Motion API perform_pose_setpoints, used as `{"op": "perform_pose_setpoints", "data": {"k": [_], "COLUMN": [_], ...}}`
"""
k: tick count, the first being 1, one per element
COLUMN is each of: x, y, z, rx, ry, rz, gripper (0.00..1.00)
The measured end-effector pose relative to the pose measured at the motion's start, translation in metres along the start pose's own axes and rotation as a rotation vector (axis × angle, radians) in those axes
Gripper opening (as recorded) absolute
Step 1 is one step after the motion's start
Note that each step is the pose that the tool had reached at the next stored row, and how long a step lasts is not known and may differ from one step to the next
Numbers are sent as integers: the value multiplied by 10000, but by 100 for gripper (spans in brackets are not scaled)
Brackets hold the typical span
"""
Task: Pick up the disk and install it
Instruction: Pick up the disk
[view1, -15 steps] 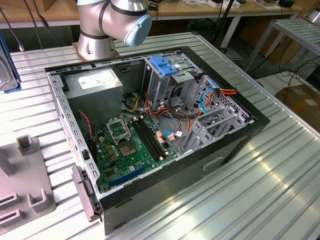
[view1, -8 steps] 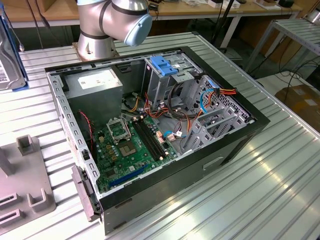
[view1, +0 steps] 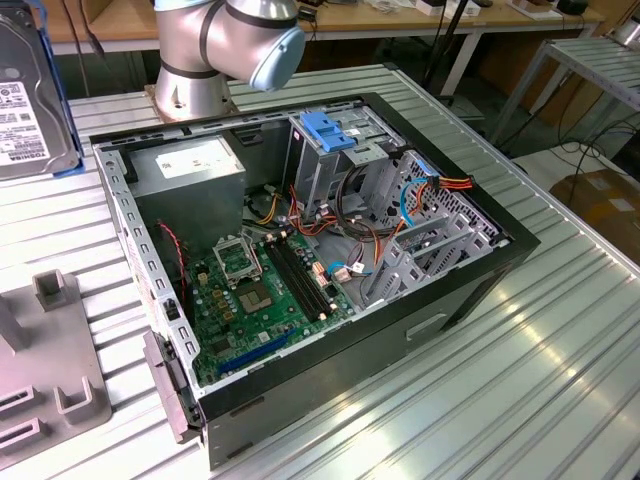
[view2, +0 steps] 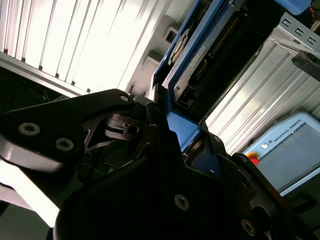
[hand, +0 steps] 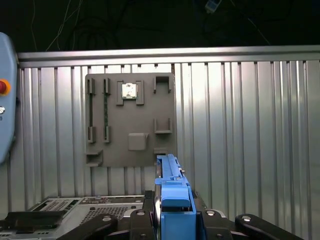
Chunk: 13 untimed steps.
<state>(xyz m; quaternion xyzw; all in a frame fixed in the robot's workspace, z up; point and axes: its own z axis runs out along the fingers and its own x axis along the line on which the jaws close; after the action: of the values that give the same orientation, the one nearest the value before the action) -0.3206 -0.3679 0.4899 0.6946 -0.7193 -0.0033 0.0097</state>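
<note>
Hand (hand: 172, 212) clamped shut on the disk (view1: 30, 100); disk well apart from the case, not yet installed.
In both wrist views the hand grips the disk by its blue side rail (hand: 172, 192). This edge hold, in my judgement, leaves the flat faces free to slide into a bay. In the exterior view, left to right: the disk is held up at the left edge with its label face showing. The grey fixture plate (view1: 50, 400) lies on the desk (view1: 520, 350). The open computer case (view1: 420, 330) sits mid-desk, with the power-supply box (view1: 185, 175) first, then the drive cage (view1: 330, 165) under its blue latch (view1: 330, 130).
</note>
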Motion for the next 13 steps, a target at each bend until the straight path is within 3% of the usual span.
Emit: {"op": "perform_pose_setpoints", "data": {"k": [13], "x": [-9], "y": [-274], "z": [-5], "rx": [-10], "ry": [0], "rz": [28], "gripper": [37]}}
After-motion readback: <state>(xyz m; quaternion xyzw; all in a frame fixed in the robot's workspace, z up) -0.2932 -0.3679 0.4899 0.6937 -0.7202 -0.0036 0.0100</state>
